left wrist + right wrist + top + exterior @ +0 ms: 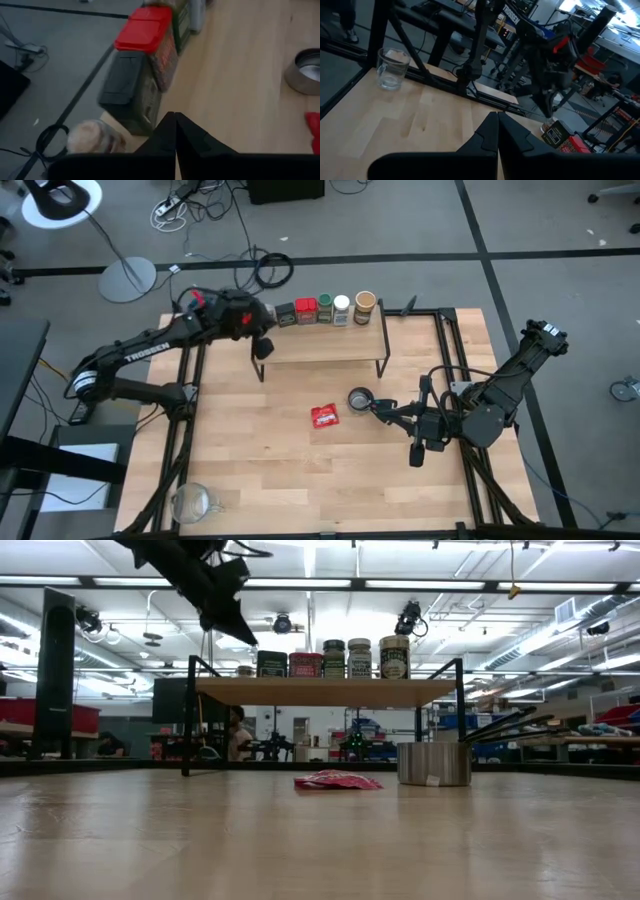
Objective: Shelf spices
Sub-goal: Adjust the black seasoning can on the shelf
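The shelf stands at the table's far middle. Along its far edge the spices stand in a row on their bases: a small tan-lidded jar, a dark square tin, a red tin, a green jar, a white-capped jar and a wider tan-lidded jar. My left gripper is shut. It hovers over the shelf's left end, just near of the dark tin, tilted down and holding nothing. My right gripper is shut and empty above the table's right part.
A round metal cup with a black handle and a flat red packet lie on the table in front of the shelf. A clear glass mug stands at the near left corner. Black frame rails run along the table's sides.
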`<action>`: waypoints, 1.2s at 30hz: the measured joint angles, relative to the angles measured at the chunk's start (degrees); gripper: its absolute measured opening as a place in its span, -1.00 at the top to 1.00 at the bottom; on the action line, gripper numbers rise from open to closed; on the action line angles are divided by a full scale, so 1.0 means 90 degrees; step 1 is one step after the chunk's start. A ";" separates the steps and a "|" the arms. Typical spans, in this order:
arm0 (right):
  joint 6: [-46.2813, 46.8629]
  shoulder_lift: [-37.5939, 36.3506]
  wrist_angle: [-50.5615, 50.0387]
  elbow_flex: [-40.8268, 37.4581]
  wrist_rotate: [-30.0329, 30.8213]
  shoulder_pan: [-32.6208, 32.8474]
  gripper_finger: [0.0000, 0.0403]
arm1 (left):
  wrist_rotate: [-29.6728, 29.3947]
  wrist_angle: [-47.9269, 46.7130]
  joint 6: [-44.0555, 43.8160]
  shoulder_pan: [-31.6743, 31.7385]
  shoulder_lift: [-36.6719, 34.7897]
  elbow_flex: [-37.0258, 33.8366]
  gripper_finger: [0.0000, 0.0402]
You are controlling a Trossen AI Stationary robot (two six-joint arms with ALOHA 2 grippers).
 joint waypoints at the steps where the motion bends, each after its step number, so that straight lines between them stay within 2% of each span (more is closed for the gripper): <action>1: 0.0002 0.0000 0.0001 0.0000 0.0001 0.0000 1.00 | 0.0001 0.0018 0.0001 -0.0016 0.0065 0.0000 0.98; 8: 0.0032 0.0000 0.0001 0.0000 0.0001 0.0002 0.99 | -0.0184 0.0314 0.0003 -0.0015 0.0507 -0.0001 0.98; 17: 0.0034 0.0000 0.0002 0.0000 0.0000 0.0002 1.00 | -0.0531 0.0334 0.0054 0.0070 0.0605 0.0000 0.98; 36: 0.0041 0.0000 0.0002 0.0000 0.0001 0.0002 1.00 | -0.0498 0.0421 0.0049 0.0298 0.0605 0.0000 0.98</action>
